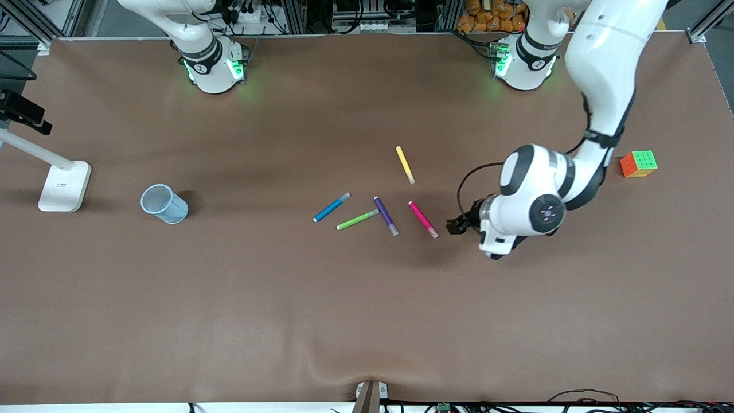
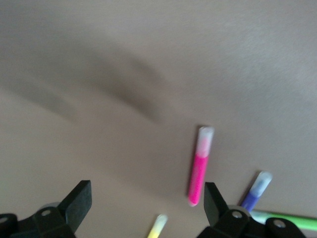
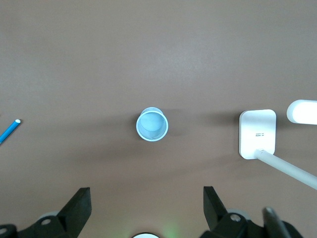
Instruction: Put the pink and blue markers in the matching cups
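Note:
The pink marker (image 1: 423, 219) lies flat near the table's middle, also seen in the left wrist view (image 2: 198, 166). My left gripper (image 1: 457, 225) hangs low just beside its pale cap end, toward the left arm's end of the table. It is open (image 2: 146, 201) and holds nothing, with the pink marker close to one finger. The blue marker (image 1: 331, 207) lies toward the right arm's end; its tip shows in the right wrist view (image 3: 9, 131). A pale blue cup (image 1: 164, 203) stands upright farther that way. My right gripper (image 3: 146, 203) is open high above the cup (image 3: 152, 124).
A purple pen (image 1: 386, 215), a green pen (image 1: 357, 219) and a yellow pen (image 1: 405, 164) lie among the markers. A colour cube (image 1: 638, 163) sits at the left arm's end. A white lamp base (image 1: 65, 186) stands by the blue cup at the right arm's end.

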Tool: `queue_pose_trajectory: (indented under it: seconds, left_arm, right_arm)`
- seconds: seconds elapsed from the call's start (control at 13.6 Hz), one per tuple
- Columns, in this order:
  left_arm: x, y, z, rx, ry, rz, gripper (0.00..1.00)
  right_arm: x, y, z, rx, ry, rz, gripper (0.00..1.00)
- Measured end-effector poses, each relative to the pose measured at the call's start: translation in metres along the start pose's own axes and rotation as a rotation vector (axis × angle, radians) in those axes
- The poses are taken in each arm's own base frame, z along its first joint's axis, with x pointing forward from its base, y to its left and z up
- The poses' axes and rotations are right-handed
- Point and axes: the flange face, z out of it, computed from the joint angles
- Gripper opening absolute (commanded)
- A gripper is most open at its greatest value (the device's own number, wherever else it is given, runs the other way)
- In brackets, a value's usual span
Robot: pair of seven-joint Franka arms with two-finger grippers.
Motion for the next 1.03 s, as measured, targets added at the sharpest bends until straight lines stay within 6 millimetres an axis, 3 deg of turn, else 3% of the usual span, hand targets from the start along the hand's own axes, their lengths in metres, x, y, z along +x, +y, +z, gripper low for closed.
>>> queue_pose_trajectory:
  seconds: [0.15, 0.51, 0.73, 0.88, 1.03]
  left_arm:
    - [0.004, 0.01, 0.016, -0.018, -0.01, -0.027, 0.94]
    - [-0.014, 0.051, 0.051, -0.038, -0.013, -0.12, 0.78]
    - [-0.016, 0.06, 0.07, -0.043, -0.009, -0.122, 0.7]
    - [-0.012, 0.058, 0.075, -0.031, 0.001, -0.118, 0.56]
    - [-0.009, 0.056, 0.078, -0.025, 0.004, -0.118, 0.3]
  right_arm:
    - [0.0, 0.0, 0.0, 0.0, 0.0, 0.0, 1.0]
    - [0.0, 0.0, 0.0, 0.0, 0.0, 0.001, 1.0]
    - [0.0, 0.0, 0.0, 0.0, 0.0, 0.0, 1.0]
    - [0.0, 0.0, 0.0, 0.0, -0.001, 0.001, 1.0]
    - [0.0, 0.0, 0.0, 0.0, 0.0, 0.001, 1.0]
